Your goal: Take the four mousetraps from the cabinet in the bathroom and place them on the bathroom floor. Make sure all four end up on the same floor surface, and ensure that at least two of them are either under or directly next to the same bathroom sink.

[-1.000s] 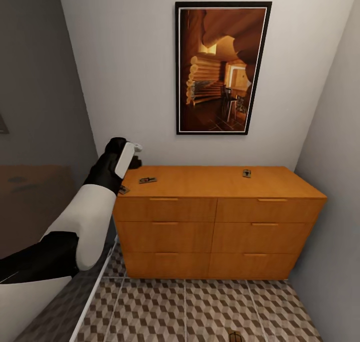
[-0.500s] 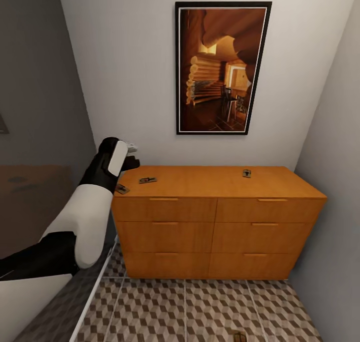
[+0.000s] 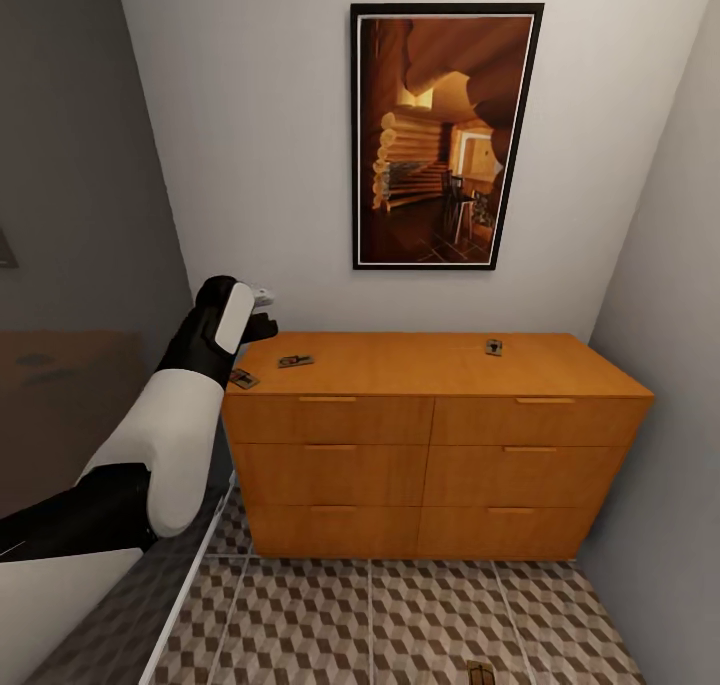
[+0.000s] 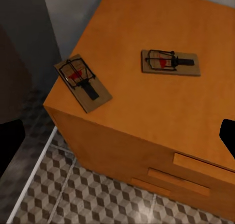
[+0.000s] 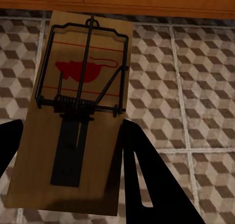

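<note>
Three mousetraps lie flat on the cabinet top: one at its left corner, angled; one beside it, lengthwise; one upper right. Left jaws spread. Right jaws pinch a fourth mousetrap above the bathroom floor.

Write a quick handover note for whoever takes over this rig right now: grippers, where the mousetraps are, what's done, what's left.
Left gripper: open and empty, above the cabinet's left end.
Right gripper: shut on a mousetrap, held over the bathroom floor.
Traps on the cabinet top: one at the left front corner, one beside it, one near the back on the right.
Done: one trap lifted off the cabinet; none is lying on the floor yet.
Left: put all four on the tiles, two by the sink.
</note>
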Available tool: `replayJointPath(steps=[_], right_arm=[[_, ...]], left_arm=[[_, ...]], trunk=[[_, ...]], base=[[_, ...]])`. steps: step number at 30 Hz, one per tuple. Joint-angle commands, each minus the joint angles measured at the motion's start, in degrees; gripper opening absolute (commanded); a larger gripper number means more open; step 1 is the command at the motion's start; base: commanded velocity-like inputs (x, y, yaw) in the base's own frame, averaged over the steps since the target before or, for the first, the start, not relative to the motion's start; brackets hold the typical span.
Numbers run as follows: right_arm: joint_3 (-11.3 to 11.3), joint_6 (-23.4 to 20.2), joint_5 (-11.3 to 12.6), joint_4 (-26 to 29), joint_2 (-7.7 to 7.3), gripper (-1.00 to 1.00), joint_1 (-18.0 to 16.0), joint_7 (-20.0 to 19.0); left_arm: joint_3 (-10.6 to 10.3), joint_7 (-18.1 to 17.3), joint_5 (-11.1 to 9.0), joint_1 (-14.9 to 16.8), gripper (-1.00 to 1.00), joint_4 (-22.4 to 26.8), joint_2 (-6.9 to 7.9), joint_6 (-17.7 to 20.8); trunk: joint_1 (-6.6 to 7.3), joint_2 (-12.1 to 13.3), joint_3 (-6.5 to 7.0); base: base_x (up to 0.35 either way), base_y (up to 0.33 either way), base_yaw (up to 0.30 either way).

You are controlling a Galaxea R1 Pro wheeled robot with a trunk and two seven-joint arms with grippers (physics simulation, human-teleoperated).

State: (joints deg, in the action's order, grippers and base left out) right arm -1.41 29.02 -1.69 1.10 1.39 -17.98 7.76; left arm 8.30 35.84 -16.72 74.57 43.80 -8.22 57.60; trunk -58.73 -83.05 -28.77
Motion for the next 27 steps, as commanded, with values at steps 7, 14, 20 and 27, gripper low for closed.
replayJointPath(steps=[7, 14, 20, 27], right_arm=[[-0.17, 0.16, 0.02, -0.04, 0.01, -1.0, -0.04, 0.15], [-0.17, 0.16, 0.02, -0.04, 0.01, -1.0, -0.04, 0.15], [-0.17, 0.16, 0.02, -0.04, 0.01, -1.0, -0.02, 0.15], [-0.17, 0.16, 0.02, -0.04, 0.01, -1.0, -0.04, 0.15]], left_arm=[[-0.57, 0.48, -0.59, 0.05, 1.0, -0.07, -0.04, 0.05], [-1.53, 0.46, -0.59, 0.05, 1.0, -0.37, -0.09, 0.06], [-4.84, 0.51, -0.59, 0.05, 1.0, -1.38, -0.05, 0.07], [-5.46, 0.54, -0.59, 0.05, 1.0, -1.93, -0.1, 0.05]], trunk=[[0.0, -0.03, -0.26], [0.0, -0.03, -0.58], [0.0, -0.03, -0.83], [0.0, -0.03, -0.88]], base=[[0.0, 0.0, 0.107], [0.0, 0.0, 0.238], [0.0, -0.079, 0.197], [0.0, -0.263, 0.031]])
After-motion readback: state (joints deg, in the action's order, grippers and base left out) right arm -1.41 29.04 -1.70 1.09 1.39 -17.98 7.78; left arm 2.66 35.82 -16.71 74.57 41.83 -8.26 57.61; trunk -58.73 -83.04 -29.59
